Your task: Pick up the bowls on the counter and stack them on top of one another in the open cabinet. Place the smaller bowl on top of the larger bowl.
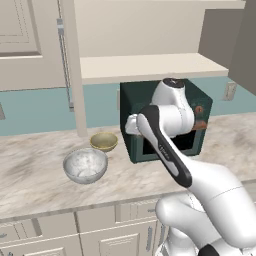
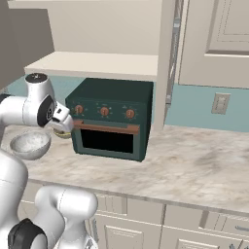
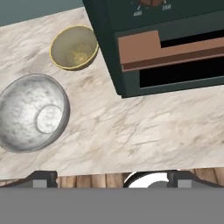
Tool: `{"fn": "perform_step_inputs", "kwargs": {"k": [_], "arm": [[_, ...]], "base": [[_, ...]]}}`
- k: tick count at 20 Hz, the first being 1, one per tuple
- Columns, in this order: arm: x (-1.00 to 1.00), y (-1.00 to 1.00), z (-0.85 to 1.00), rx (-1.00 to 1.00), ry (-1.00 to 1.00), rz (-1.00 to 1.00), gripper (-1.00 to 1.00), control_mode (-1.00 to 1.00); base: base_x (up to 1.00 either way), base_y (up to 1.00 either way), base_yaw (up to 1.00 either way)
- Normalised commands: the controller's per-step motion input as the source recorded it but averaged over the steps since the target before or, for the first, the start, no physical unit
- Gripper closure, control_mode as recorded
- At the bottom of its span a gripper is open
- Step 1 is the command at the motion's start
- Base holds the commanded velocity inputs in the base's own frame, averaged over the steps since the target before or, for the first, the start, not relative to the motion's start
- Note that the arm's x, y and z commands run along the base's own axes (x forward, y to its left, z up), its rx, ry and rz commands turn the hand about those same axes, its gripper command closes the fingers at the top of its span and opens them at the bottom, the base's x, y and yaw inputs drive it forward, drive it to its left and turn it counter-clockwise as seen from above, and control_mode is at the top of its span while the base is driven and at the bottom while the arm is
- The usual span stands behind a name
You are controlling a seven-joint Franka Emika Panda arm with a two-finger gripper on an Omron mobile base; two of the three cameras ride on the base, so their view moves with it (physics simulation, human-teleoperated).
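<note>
A: Where's the arm?
B: Bent over the table (image 1: 30, 170), gripper (image 3: 109, 177) wide apart, empty.
A: Bowls?
B: Larger bowl (image 3: 33, 113) at nine o'clock, smaller bowl (image 3: 73, 47) at eleven, beside the oven (image 3: 166, 43).

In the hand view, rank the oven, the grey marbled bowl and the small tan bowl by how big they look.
1. Dark green oven, cut off by the frame edge yet still largest.
2. Grey marbled bowl.
3. Small tan bowl, though it lies farther from the camera.
</note>
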Motion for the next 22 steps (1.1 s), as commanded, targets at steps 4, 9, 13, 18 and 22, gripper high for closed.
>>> {"fn": "perform_step_inputs", "kwargs": {"k": [4, 9, 13, 18, 22], "arm": [[-0.02, 0.27, -0.07, 0.01, 0.0, 0.0, -1.0, -1.0], [-0.03, 0.26, -0.09, 0.02, 0.0, 0.0, -1.0, -1.0], [-0.02, 0.24, -0.11, 0.04, 0.0, -0.01, -1.0, -1.0], [0.0, 0.2, -0.14, 0.06, 0.0, -0.02, -1.0, -1.0], [0.0, 0.2, -0.18, 0.03, 0.0, -0.01, -1.0, -1.0]], "base": [[0.0, 0.0, 0.0], [0.0, 0.0, 0.0], [0.0, 0.0, 0.0], [0.0, 0.0, 0.0], [0.0, 0.0, 0.0]]}}
